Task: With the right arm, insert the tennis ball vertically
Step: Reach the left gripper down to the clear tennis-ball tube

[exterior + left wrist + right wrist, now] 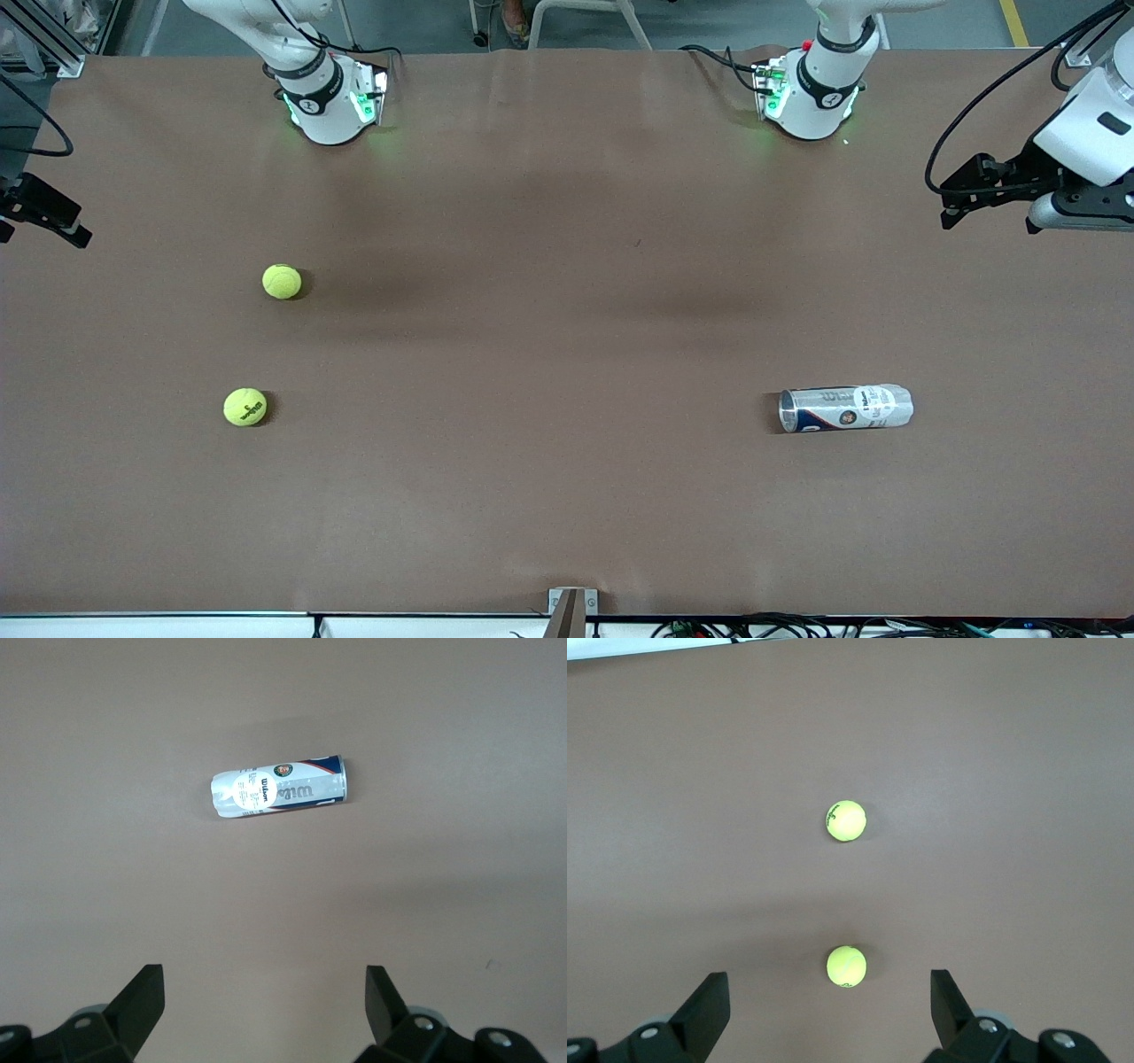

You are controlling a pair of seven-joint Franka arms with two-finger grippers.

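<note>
Claws both gape, right claw (828,1010) over two fuzzy, springy tennis balls (846,966) — pinch one across its middle, left claw (264,1010) waiting.

Fuzzy felt tennis balls (282,281); glossy plastic can (846,408).

Two tennis balls (282,281) (244,407), one ball can (845,408)

The can (278,787), lying on its side just above the middle of the left wrist view, bears the brand "Wilson" in small print on its white label and again in large letters beside the blue band; the other marks are unreadable.
</note>
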